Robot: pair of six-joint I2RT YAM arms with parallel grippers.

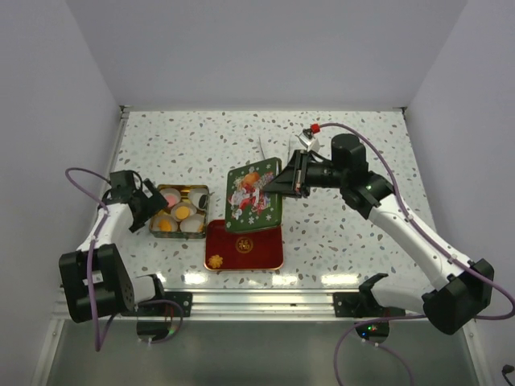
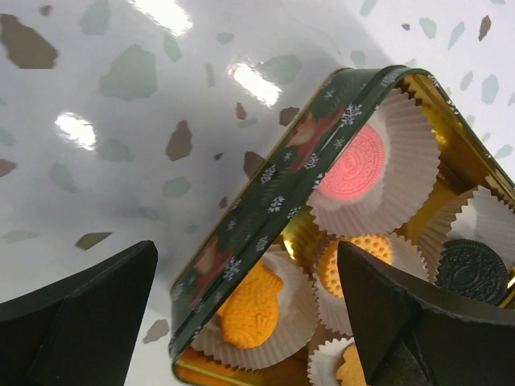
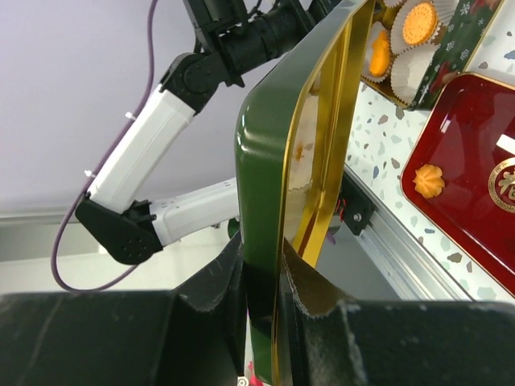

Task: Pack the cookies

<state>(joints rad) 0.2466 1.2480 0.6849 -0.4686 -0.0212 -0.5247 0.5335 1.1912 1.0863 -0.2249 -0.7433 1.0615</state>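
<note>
Right pincer (image 1: 299,173) narrow, clamped on edge of lid (image 1: 253,195). Lid tilted up, long axis near-to-far. Tin (image 1: 183,187) lies left of it, beyond lid, cookies (image 1: 183,211) inside. Left pincer (image 1: 153,201) wide, empty, just beside tin's left wall. Loose cookie (image 1: 215,260) on red tray (image 1: 257,249), nearer your left pincer. Likely yours to fetch before lidding.

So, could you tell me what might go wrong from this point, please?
The right pincer grips the green lid only by its edge, so it could slip or swing. The open left pincer straddles the wall of the tin and might shove it. One flower cookie lies on the red tray; closing now would leave it out.
</note>
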